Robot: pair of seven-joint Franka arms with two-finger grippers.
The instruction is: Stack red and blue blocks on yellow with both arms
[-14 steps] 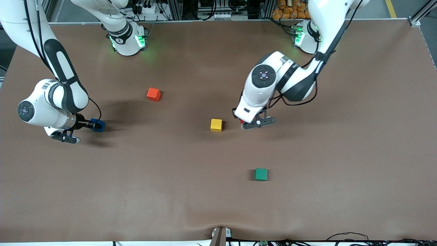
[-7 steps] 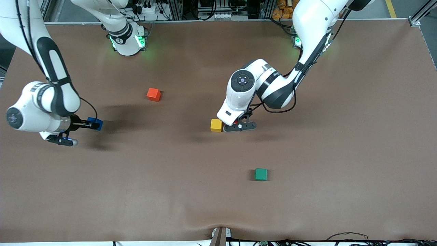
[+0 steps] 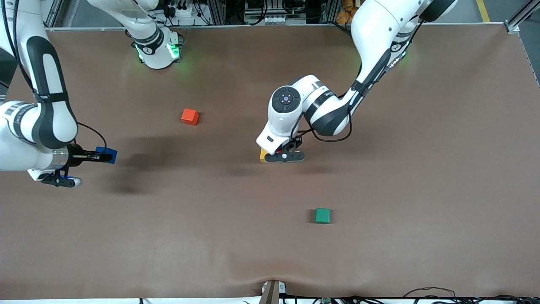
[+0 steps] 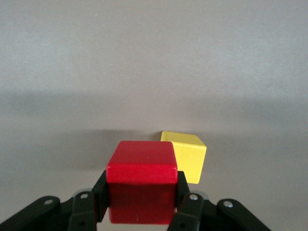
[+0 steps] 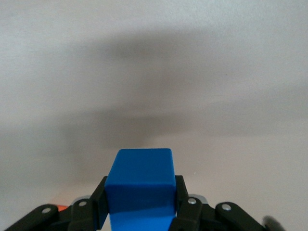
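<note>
My left gripper [image 3: 279,152] is shut on the red block [image 4: 140,185] and holds it in the air over the yellow cube [image 3: 263,157], which is mostly hidden under the wrist in the front view. In the left wrist view the yellow cube [image 4: 185,155] sits on the table just past the red block, a little to one side. My right gripper [image 3: 105,157] is shut on the blue block [image 3: 106,153] and holds it above the table at the right arm's end. The blue block [image 5: 139,185] fills the space between the jaws in the right wrist view.
An orange-red cube [image 3: 190,116] lies on the brown table [image 3: 422,169], between the two arm bases and farther from the front camera than the yellow cube. A green cube [image 3: 322,215] lies nearer to the front camera.
My left gripper has carried the red block toward the yellow cube and now covers most of it. My right gripper has drawn the blue block outward toward the right arm's end of the table.
</note>
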